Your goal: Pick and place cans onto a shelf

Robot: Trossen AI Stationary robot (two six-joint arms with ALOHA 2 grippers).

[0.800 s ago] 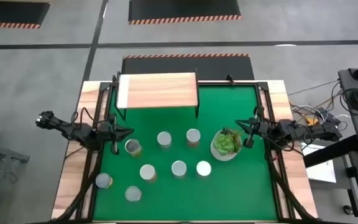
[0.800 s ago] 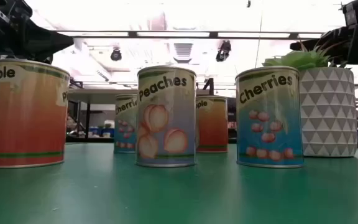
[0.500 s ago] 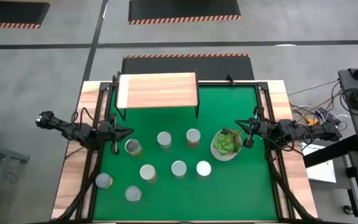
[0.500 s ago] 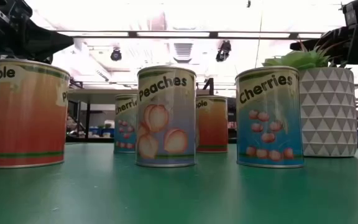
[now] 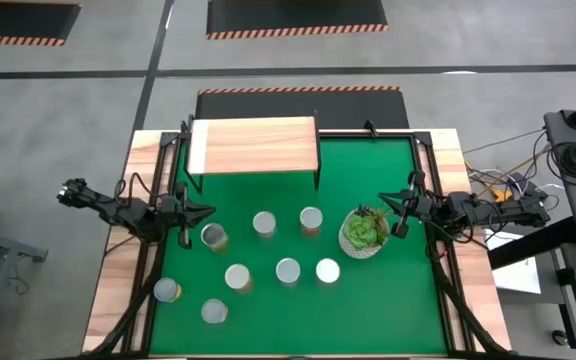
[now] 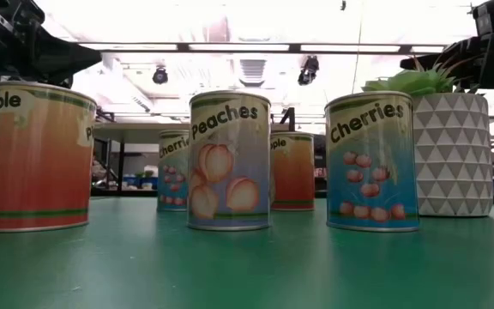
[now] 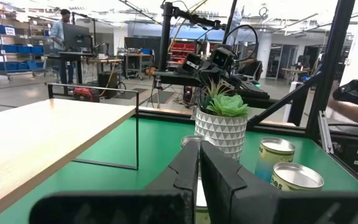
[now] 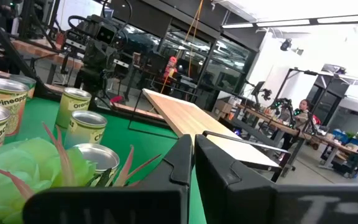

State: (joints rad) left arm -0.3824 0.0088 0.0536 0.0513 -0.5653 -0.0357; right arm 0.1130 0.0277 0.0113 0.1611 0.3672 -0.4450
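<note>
- Nothing has changed over the last second: both arms and every can sit exactly where they were. So you haven't started a pick yet, and the whole task is still ahead of you.
- Your left gripper (image 5: pixel 206 212) hovers at the left edge of the mat (image 5: pixel 388 310), with its fingers (image 7: pixel 194 163) pressed together and holding nothing. It sits just left of the nearest can (image 5: pixel 213 236).
- Your right gripper (image 5: pixel 386 203) is on the right side, just beside the plant pot (image 5: pixel 364 232), also closed and empty.
- The cans are all upright on the mat, in a loose cluster between the two arms. I count eight from above; the ones at the near left (image 5: pixel 167 290) are furthest from the shelf.
- The shelf (image 5: pixel 253 146) sits at the far left of the mat with its top bare, so no can has been placed yet.
- My guess for a first move: open the left claw and take that closest can, since it's right beside the fingers with a clear run to the shelf.
- Watch the plant if you use the right arm, because it sits between that gripper and most of the cans.
</note>
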